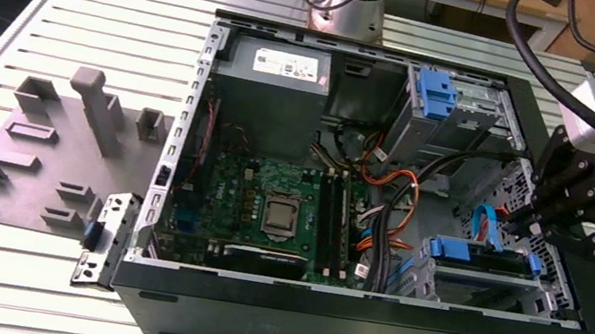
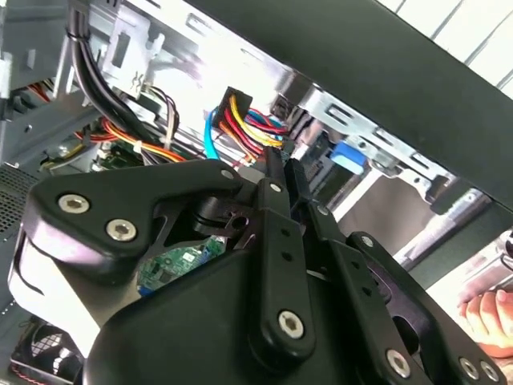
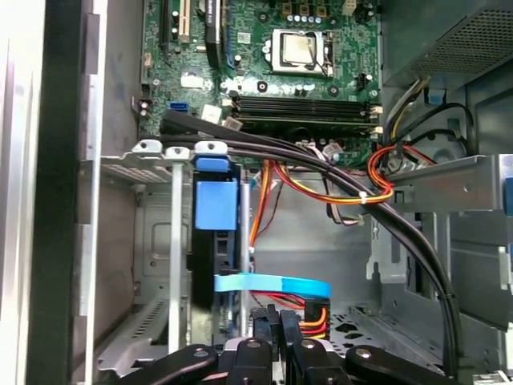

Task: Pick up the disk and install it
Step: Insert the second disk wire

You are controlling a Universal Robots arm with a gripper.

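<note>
The disk point(image 1: 481, 284), a flat grey slab with a blue plastic carrier point(image 1: 465, 250) along its edge, sits in the metal drive cage at the near corner of the open computer case point(image 1: 368, 324), at the exterior view's right. In the first wrist view the disk point(image 3: 205, 273) stands in the cage point(image 3: 172, 241) under a blue tab point(image 3: 216, 210). My gripper point(image 1: 523, 225) hangs just above and beside that cage. Its fingers point(image 3: 260, 325) are nearly closed, probably with a cable between them, tips point(image 2: 272, 172) among the cables.
A light blue flat cable point(image 3: 272, 283) and orange and red wires point(image 3: 321, 188) cross close to the fingertips. The motherboard point(image 1: 266, 207), the power-supply box point(image 1: 278, 64) and a second blue-latched cage point(image 1: 437, 91) fill the case. A grey fixture block point(image 1: 46, 152) lies outside. A person's hand point(image 2: 485, 311) is near.
</note>
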